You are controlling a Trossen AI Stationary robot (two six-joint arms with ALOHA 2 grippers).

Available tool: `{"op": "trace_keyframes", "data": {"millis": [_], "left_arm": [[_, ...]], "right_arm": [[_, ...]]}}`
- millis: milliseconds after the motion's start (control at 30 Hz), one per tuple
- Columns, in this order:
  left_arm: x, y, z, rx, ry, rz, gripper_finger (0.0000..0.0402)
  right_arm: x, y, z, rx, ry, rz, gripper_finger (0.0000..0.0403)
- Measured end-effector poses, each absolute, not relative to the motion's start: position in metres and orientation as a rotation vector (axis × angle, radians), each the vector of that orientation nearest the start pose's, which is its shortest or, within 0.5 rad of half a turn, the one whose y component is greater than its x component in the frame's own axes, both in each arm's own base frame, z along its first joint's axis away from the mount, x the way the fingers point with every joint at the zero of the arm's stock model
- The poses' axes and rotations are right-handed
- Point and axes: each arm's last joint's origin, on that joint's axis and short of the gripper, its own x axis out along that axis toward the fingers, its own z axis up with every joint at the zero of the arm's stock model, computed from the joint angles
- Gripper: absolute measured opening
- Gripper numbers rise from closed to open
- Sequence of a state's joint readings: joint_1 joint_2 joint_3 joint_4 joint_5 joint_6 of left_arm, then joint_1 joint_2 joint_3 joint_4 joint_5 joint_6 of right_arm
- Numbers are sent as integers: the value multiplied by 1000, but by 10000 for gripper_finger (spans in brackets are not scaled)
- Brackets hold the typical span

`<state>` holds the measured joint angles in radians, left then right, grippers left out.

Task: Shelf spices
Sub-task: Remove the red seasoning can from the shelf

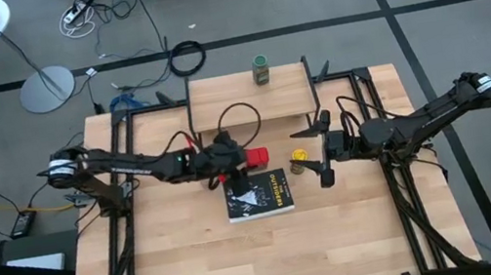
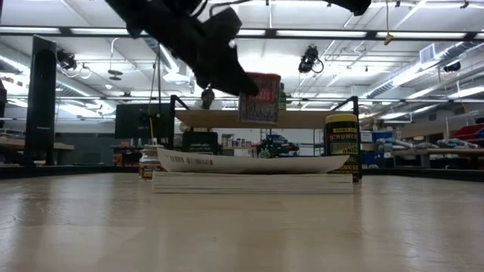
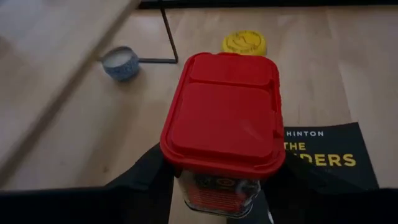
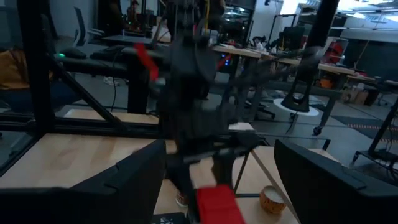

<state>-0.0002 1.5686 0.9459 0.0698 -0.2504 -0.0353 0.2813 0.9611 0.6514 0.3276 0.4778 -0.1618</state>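
Observation:
My left gripper (image 1: 245, 160) is shut on the red tin (image 3: 224, 112), which hangs above the black book (image 1: 258, 196). The yellow-topped jar (image 1: 299, 159) stands on the table right of the tin. The pale little jar (image 3: 121, 62) sits on the table by a leg of the shelf (image 1: 249, 99). The green-topped jar (image 1: 260, 69) stands on the shelf's far edge. A dark green-black tin (image 2: 200, 142) shows beyond the book in the low view. My right gripper (image 1: 319, 153) stands open and level, right of the yellow-topped jar, holding nothing. My left gripper pinches the red tin's body just below the lid (image 3: 217, 190) between its two fingers (image 3: 146, 173), one on each side. The fingers come from the table's left, slanting down. The tin is lifted clear above the book, lid up and roughly upright (image 2: 259, 98).
The black book lies flat in the table's middle, under the tin. The shelf's thin black legs (image 3: 166, 31) stand close to the pale jar. A black frame borders the table (image 1: 368, 98). Bare wood lies toward the near edge (image 1: 275, 261).

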Motion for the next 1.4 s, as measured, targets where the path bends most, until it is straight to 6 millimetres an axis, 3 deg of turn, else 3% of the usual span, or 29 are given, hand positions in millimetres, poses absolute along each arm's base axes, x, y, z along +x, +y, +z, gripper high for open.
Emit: {"op": "trace_keyframes", "data": {"millis": [533,1400], "left_arm": [[356,12,172,17,611,270,187],[354,30,161,2,649,332,187]], "right_arm": [[209,47,305,-150,-6,-198,297],[209,47,304,-153,0,-197,297]]}}
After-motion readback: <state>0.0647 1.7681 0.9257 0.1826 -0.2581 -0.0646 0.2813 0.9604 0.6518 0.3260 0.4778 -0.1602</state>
